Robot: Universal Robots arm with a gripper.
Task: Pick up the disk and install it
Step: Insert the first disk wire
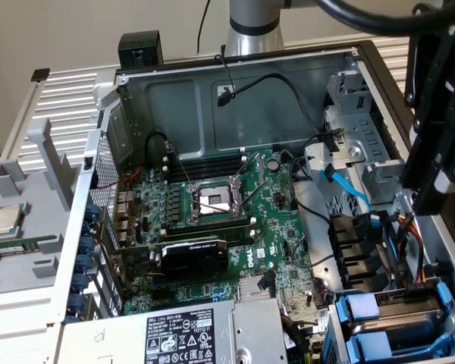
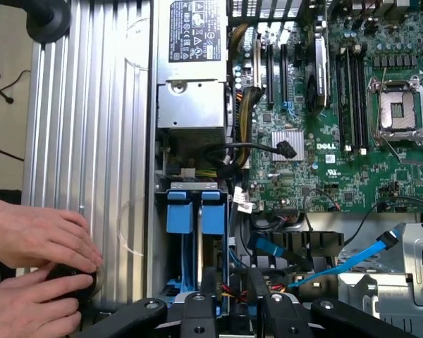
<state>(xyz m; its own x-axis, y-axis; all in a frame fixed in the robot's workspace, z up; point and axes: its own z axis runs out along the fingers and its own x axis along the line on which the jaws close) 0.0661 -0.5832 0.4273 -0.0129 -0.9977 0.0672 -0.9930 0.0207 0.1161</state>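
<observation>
Wrist view showed the gripper (image 2: 233,283) with fingers apart, holding nothing, near the drive bay (image 2: 197,184), where the disk (image 2: 213,211) sat slotted beside a second carrier (image 2: 179,211). Exterior view put that bay at the case's (image 1: 212,106) five o'clock.

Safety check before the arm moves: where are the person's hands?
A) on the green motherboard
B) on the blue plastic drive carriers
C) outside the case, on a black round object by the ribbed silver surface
C: both hands rest on the black round object on the ribbed silver surface, clear of the green motherboard and the blue plastic drive carriers.
</observation>
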